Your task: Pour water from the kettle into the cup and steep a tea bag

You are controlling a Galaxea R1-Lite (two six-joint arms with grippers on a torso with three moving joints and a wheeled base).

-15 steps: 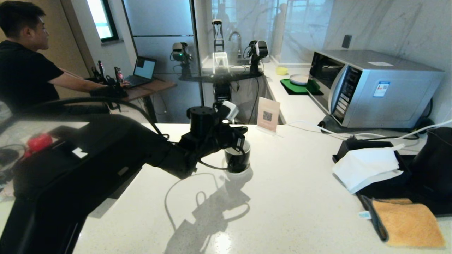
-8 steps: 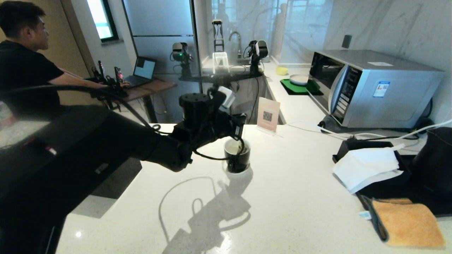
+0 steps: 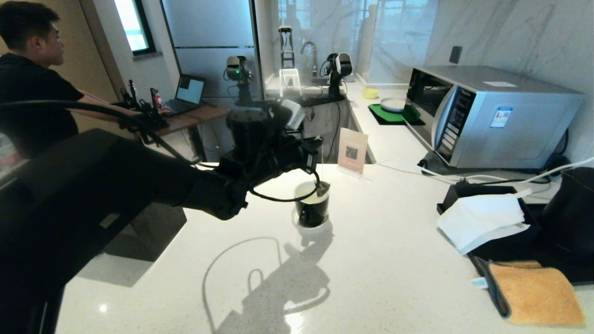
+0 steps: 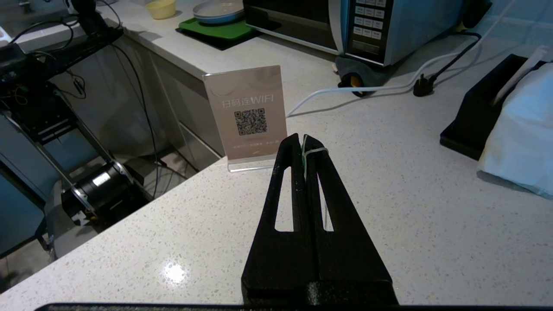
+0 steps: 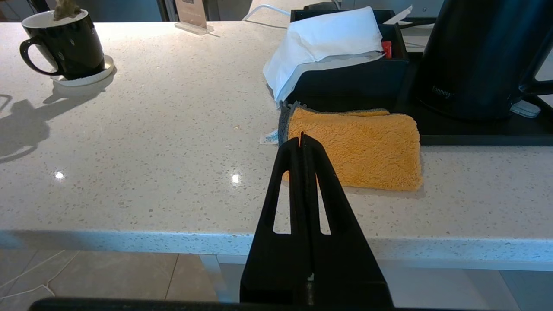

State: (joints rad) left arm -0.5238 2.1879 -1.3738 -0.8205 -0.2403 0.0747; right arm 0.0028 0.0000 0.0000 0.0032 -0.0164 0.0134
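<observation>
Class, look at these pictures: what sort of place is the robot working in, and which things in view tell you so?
Most likely a kitchen or pantry corner of an office or lab. A microwave stands on the stone counter, a sink tap shows behind, and a person works at a laptop nearby.

Glossy cup [image 3: 313,209], speckled stone counter [image 3: 394,260]

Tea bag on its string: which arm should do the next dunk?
Left. The left gripper is pinching the thin white string above the glossy black mug, the dark tea bag at the rim.
</observation>
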